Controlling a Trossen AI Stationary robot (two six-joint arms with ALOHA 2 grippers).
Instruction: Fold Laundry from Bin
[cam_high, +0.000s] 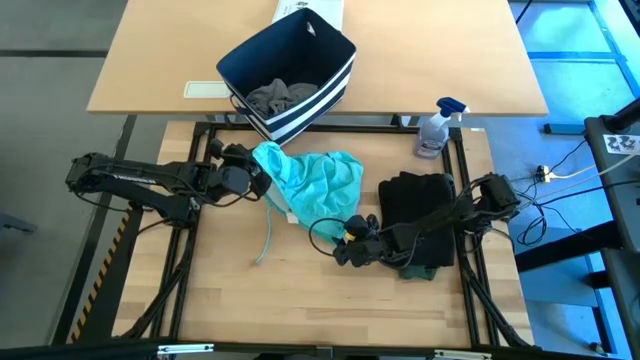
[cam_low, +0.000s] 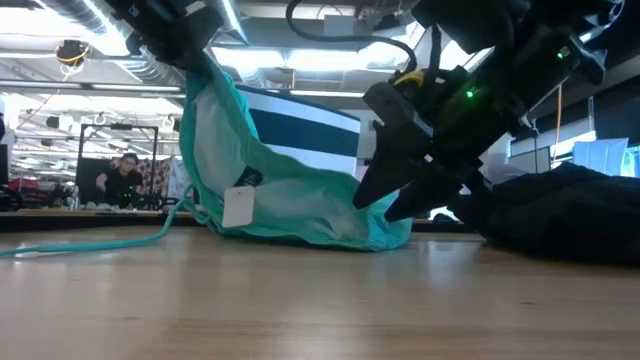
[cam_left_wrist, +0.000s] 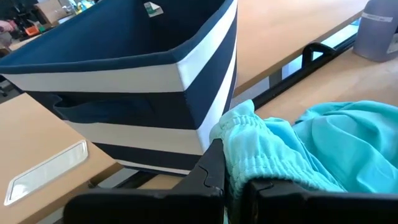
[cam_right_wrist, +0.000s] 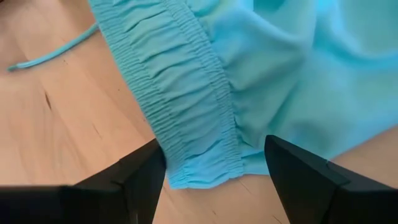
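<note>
Teal piece (cam_high: 312, 180) lifted at waistband – grey shirt (cam_high: 280, 96) in bin (cam_high: 330, 80)

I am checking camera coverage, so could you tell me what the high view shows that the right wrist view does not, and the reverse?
Only the high view shows the bin, the grey garment in it, the black pile, the spray bottle and the left gripper shut on the teal garment. Only the right wrist view shows the right gripper open, straddling the gathered waistband. Both show the teal garment and its drawstring.
</note>
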